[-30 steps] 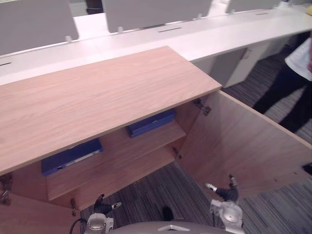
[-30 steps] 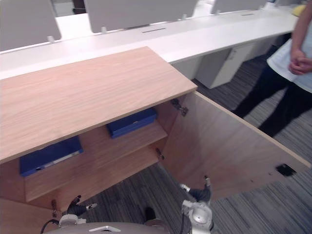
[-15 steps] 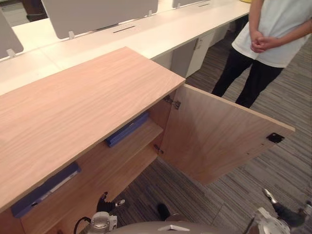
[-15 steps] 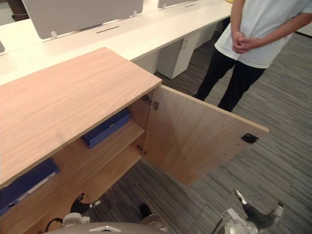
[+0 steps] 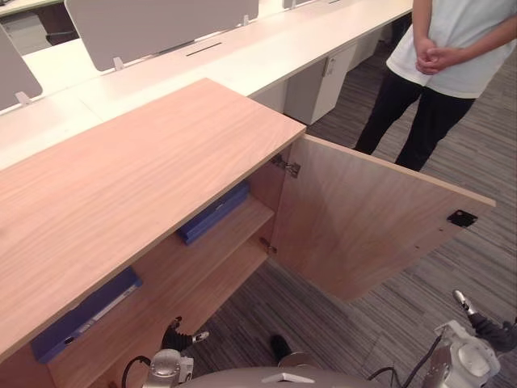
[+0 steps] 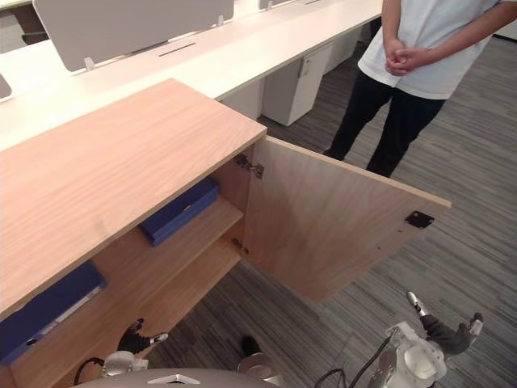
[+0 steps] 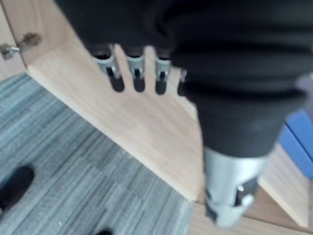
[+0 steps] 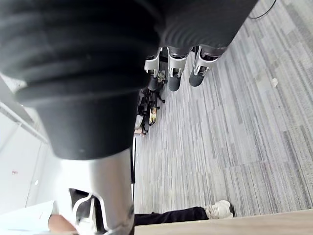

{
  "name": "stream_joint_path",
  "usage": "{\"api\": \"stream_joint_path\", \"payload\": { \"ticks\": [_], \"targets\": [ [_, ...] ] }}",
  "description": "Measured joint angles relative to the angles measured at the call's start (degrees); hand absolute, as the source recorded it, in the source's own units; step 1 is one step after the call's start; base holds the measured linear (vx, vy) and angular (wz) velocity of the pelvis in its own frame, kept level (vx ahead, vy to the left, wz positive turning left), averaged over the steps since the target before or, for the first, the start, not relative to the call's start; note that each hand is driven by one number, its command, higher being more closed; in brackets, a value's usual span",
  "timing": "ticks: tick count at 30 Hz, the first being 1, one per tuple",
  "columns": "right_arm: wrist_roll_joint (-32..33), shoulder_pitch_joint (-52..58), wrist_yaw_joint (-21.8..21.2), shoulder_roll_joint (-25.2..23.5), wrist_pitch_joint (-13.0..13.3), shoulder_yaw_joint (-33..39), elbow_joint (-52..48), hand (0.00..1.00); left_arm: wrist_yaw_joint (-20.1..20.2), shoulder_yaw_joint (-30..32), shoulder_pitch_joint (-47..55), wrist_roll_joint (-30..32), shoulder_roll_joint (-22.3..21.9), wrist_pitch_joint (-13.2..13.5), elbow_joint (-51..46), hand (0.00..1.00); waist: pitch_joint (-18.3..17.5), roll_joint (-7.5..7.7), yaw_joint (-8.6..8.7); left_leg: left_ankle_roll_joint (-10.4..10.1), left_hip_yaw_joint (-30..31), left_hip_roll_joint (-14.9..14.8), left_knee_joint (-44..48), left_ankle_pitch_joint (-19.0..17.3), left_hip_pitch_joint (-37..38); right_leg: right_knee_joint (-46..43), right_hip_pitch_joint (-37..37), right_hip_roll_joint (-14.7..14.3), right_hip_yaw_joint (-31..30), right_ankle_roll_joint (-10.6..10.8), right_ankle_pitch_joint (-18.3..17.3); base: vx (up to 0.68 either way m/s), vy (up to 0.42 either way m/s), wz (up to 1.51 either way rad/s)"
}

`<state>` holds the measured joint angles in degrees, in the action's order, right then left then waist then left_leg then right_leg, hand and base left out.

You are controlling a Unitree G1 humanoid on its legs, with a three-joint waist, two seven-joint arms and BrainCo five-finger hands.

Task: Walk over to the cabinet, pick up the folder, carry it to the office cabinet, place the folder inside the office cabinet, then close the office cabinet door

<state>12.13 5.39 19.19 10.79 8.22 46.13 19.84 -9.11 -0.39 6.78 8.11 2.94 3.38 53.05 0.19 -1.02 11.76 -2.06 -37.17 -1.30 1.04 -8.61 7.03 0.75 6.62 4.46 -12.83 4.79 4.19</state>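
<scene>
Two blue folders lie flat on the upper shelf of the open wooden cabinet (image 5: 129,178): one (image 5: 214,212) by the hinge side, one (image 5: 85,314) further left. My left hand (image 5: 178,334) hangs low in front of the lower shelf (image 7: 146,132), fingers (image 7: 137,78) straight, nothing in it. A corner of a blue folder (image 7: 298,147) shows past that hand. My right hand (image 6: 440,330) hangs over the carpet beyond the free edge of the cabinet door (image 5: 363,226), fingers (image 8: 176,73) relaxed and empty. The door stands wide open.
A person (image 5: 452,56) in a white shirt and dark trousers stands past the door, hands clasped. Behind the cabinet runs a long white desk (image 5: 242,56) with grey dividers (image 5: 161,24). Striped grey carpet (image 8: 234,137) covers the floor.
The view has swung to the right, bringing more of the person into sight. My right hand has gone from in front of the door's inner face out to beyond its free edge.
</scene>
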Motion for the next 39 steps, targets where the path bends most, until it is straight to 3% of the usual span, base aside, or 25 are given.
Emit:
{"api": "stream_joint_path", "payload": {
  "ticks": [2,9,21,35,39],
  "targets": [
    [-0.10,-1.40,-1.29,3.82,-0.07,-0.34,2.21,0.00,0.00,-0.71,0.77,0.01,0.74,0.06,0.02,0.00,0.07,-0.65,-0.07,0.05,1.21,0.09,0.01,0.03,-0.23,0.55,-0.47,0.31,1.13,0.00,-0.14,-0.03,-0.081,0.20],
    [-0.65,-4.25,-2.90,12.37,-0.08,-1.50,7.13,0.00,0.76,-1.90,2.22,0.00,1.76,0.27,1.66,0.00,-0.04,-0.88,0.06,0.27,4.32,0.50,0.16,0.14,-1.36,1.99,-0.86,1.20,2.98,0.78,0.37,-0.02,-0.056,0.13],
    [-0.05,-10.48,-5.58,21.46,-0.01,-9.77,10.75,0.00,1.26,-3.24,2.70,-0.05,1.95,1.29,1.61,0.00,1.51,-3.12,0.53,0.63,7.47,0.59,1.00,-0.19,-3.08,2.58,-0.49,1.76,5.01,0.82,0.42,-0.03,-0.049,0.06],
    [1.58,-13.61,-5.94,23.91,0.04,-14.44,12.41,0.00,2.04,-4.27,2.31,-0.11,1.75,1.88,-0.72,0.00,3.04,-3.83,1.24,0.65,9.12,0.49,1.11,-0.16,-4.10,3.80,-0.33,1.85,5.91,1.48,1.13,-0.04,-0.053,0.01],
    [1.51,-12.15,-3.75,20.31,0.16,-13.81,6.10,0.00,2.06,-4.27,1.79,0.00,1.29,1.94,-0.70,0.00,3.30,-4.17,1.63,0.76,9.54,0.49,1.11,-0.06,-4.09,3.81,-0.48,2.05,6.30,1.69,1.27,-0.06,-0.060,0.03]
  ]
}}
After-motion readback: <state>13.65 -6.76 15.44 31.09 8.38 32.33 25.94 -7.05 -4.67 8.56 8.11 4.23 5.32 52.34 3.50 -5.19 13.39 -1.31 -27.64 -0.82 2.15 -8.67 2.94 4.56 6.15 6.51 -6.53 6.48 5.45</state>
